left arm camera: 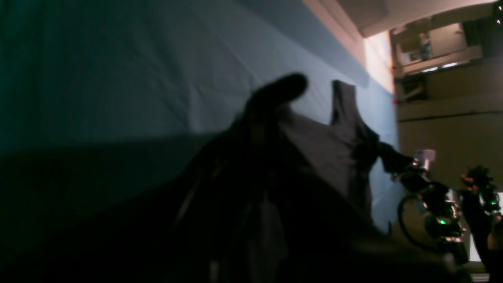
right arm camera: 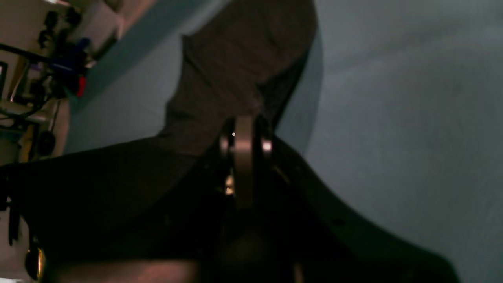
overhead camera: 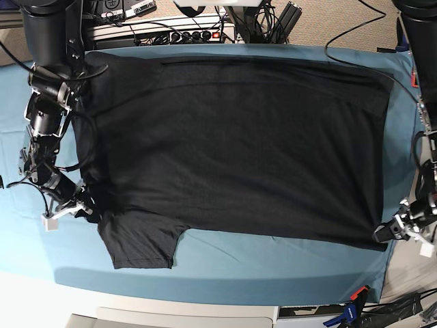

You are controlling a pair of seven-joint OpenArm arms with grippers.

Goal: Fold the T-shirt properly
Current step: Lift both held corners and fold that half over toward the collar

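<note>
A: Item one, the right gripper (overhead camera: pixel 83 205). What is being recorded?

B: It is being shown at the table's left side in the base view, clamped on the T-shirt (overhead camera: pixel 232 143) at the corner just above the near sleeve (overhead camera: pixel 140 242). In the right wrist view the fingers (right arm camera: pixel 243 157) are being seen pressed together with dark cloth bunched around them.

A: Item two, the left gripper (overhead camera: pixel 384 232)?

B: It is being shown at the opposite near corner, closed on the shirt's edge there. Its own wrist view is too dark and blurred for the jaws to be read; the grasp is being judged from the base view only.

A: Where is the shirt being kept?

B: It is being held spread, plain side up, across most of the teal cloth (overhead camera: pixel 273 263), both near corners pinched, the far edge lying close to the cloth's back border.

A: Step in hand?

B: A first fold is judged to be in preparation: two corners are being held, nothing is yet being doubled over.

A: What is being called for next?

B: Both corners are probably to be lifted together and carried toward the far edge, level, so the fold line is kept straight. The loose sleeve is likely to need tucking.

A: Edges and room?

B: A bare strip of cloth is being left along the near side. Cables and equipment (overhead camera: pixel 177 31) are crowding the far border, so little margin is being offered there.
</note>
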